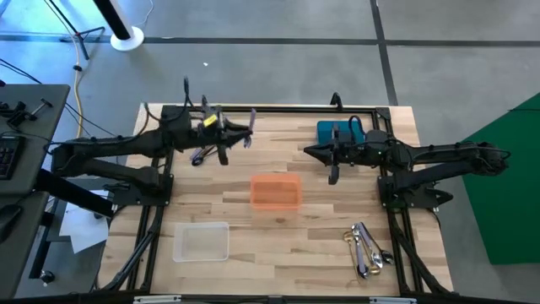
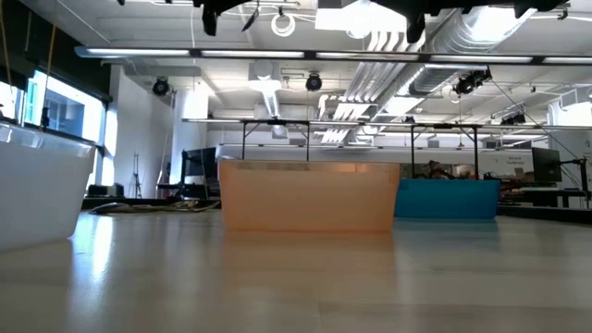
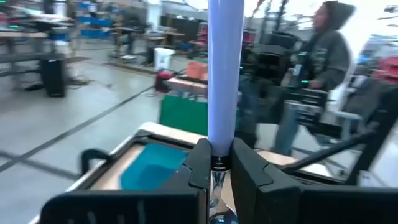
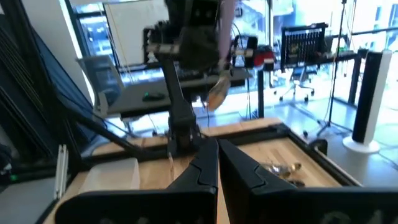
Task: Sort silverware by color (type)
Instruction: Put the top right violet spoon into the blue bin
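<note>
Your left gripper [image 1: 250,135] hangs above the far left part of the table [image 1: 321,245], raised well off the wood, and its fingers [image 3: 202,163] are clamped on a piece of silverware. In the left wrist view a pale, shiny handle [image 3: 224,74] stands up from between the two fingers, with a bit of bright metal showing below them. You cannot tell from these pictures whether it is a spoon or a fork.

Your right gripper [image 1: 333,173] hangs above the far right part of the table, just in front of the blue bin [image 1: 325,131], with its fingers [image 4: 202,168] pressed together and nothing between them.

Some of the rest of the silverware [image 1: 364,247] lies on the far left part of the table, by the left arm, and some in a loose heap on the near right part, well apart from both grippers. You can make out silver, gold and dark pieces in it; the right wrist view catches a gold one [image 4: 283,167] on the wood.

The orange bin [image 1: 275,192] sits near the middle of the table, between the two arms and closer to you than either gripper. The clear bin [image 1: 201,241] sits at the near left. In the high view all three bins look empty.

In the left wrist view a person [image 3: 323,68] in a hooded top stands beyond the table.
</note>
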You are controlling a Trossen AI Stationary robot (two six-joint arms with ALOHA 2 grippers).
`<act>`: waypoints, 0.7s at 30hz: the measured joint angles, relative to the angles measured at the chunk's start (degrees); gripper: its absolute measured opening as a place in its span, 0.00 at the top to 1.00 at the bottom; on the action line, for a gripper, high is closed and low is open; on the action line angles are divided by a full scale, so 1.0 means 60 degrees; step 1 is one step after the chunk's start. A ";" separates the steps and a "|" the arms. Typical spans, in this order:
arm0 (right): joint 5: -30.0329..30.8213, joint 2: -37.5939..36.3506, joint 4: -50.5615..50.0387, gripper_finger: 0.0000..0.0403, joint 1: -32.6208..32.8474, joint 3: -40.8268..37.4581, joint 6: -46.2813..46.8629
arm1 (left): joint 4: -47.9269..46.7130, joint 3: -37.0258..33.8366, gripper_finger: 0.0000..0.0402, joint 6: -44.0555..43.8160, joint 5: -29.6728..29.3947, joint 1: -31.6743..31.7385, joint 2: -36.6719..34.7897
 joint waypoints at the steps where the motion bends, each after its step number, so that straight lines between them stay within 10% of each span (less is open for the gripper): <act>1: -0.0010 0.0000 0.0095 1.00 0.0000 0.0000 -0.0001 | 0.0282 0.0000 0.96 0.0007 0.0018 -0.0182 0.0123; 9: -0.0576 0.0000 0.0356 1.00 0.0002 0.0000 0.0241 | 0.3287 -0.0847 0.96 -0.0123 0.0490 -0.0901 0.0786; 21: -0.0680 0.0004 0.0356 1.00 0.0011 0.0000 0.0249 | 0.3626 -0.1679 0.96 -0.0645 0.0080 -0.0891 0.0780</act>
